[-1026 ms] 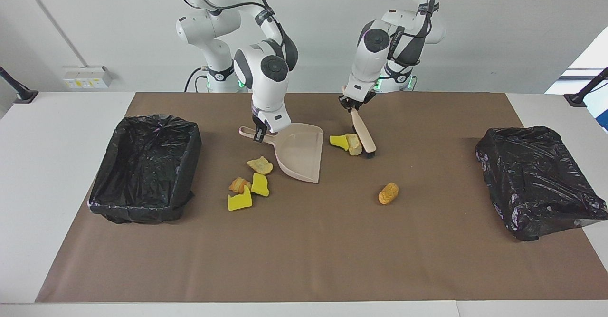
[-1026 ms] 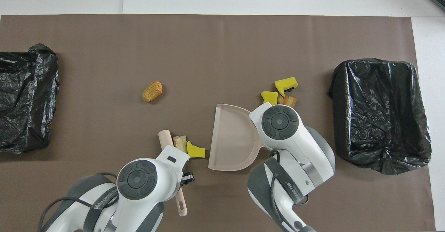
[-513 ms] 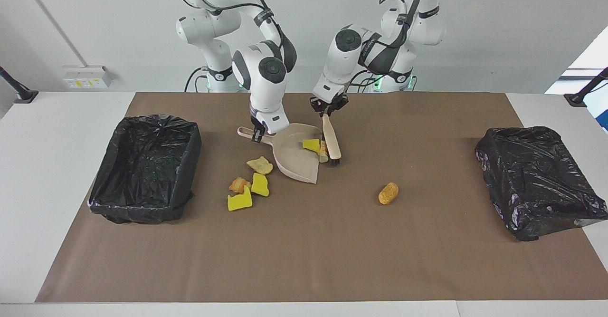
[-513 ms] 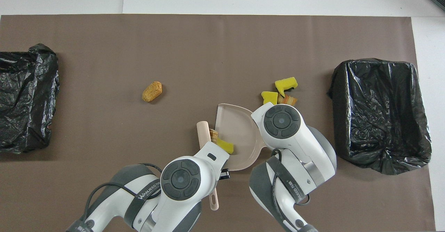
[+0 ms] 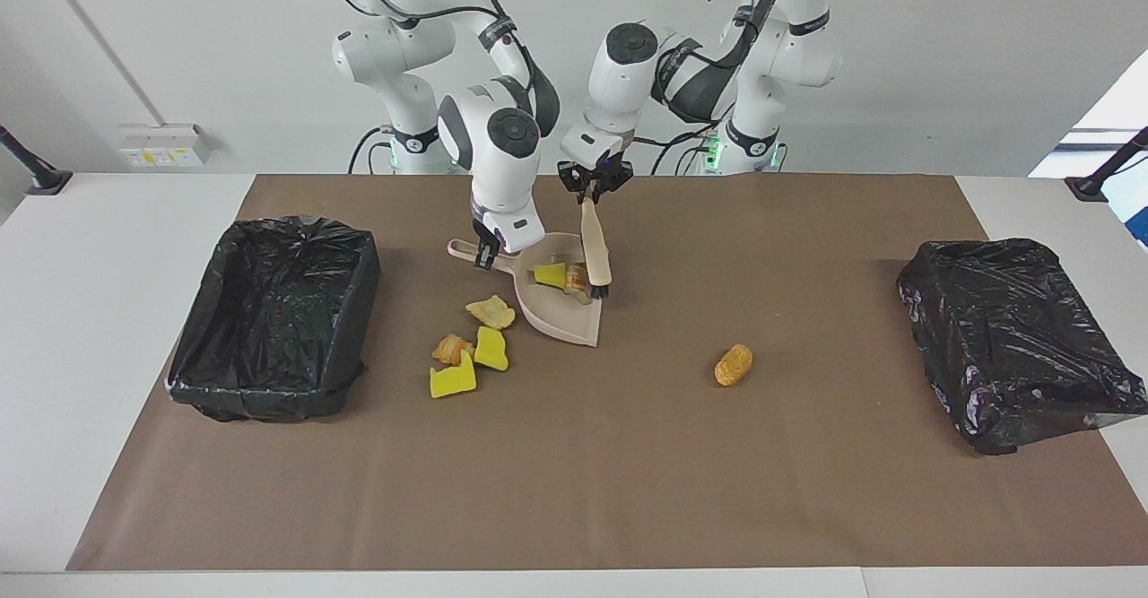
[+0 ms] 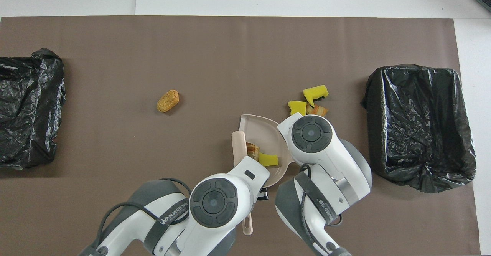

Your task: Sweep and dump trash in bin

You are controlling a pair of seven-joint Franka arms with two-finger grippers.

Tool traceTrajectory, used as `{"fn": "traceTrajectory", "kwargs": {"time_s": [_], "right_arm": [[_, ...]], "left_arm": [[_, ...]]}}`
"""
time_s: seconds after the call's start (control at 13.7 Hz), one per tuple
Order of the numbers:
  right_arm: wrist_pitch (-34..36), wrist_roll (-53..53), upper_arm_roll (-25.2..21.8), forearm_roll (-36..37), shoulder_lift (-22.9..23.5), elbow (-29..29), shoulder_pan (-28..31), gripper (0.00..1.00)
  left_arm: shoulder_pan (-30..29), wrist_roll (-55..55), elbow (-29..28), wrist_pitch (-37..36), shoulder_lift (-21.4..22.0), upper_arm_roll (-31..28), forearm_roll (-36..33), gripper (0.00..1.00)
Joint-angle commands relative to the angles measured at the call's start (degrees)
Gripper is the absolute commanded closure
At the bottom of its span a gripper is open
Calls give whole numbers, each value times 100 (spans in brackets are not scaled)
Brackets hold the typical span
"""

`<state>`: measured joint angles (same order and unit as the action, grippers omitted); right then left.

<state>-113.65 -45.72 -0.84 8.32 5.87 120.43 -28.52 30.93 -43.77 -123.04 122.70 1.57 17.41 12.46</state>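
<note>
Grippers first: the left gripper (image 5: 594, 187), clamped on the beige-handled brush (image 5: 596, 255), has pushed a yellow foam chunk (image 5: 550, 275) and tan lump (image 5: 578, 277) into the pale pink plastic dustpan (image 5: 560, 311), whose handle the right gripper (image 5: 485, 255) grips. Farther out lie four mixed scraps (image 5: 466, 347) and an orange-brown lump (image 5: 733, 364).

Seven scraps of trash are showing. Three are yellow chunks: one (image 5: 549, 275) lying in the dustpan (image 5: 560, 316), two (image 5: 491, 348) (image 5: 451, 382) on the mat. Four are tan or orange lumps: one (image 5: 577, 279) in the pan, three (image 5: 491, 311) (image 5: 451, 347) (image 5: 733, 364) on the mat. Two black-lined bins (image 5: 273, 316) (image 5: 1018, 338), one brush (image 5: 595, 253) and two arms are showing.
</note>
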Motion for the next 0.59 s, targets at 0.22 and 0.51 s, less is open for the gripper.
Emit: {"fn": "traceTrajectory", "kwargs": {"time_s": [0.22,0.51], "right_arm": [[149,310,40,30,-139,147,189,100],[-156,2,40,-375,-51,129,409,100]], "left_arm": [[-1429,1931,464,-528,-314,-27,-656,100],[-2510,3302,1263,-739,-894,-36,-1445,100]]}}
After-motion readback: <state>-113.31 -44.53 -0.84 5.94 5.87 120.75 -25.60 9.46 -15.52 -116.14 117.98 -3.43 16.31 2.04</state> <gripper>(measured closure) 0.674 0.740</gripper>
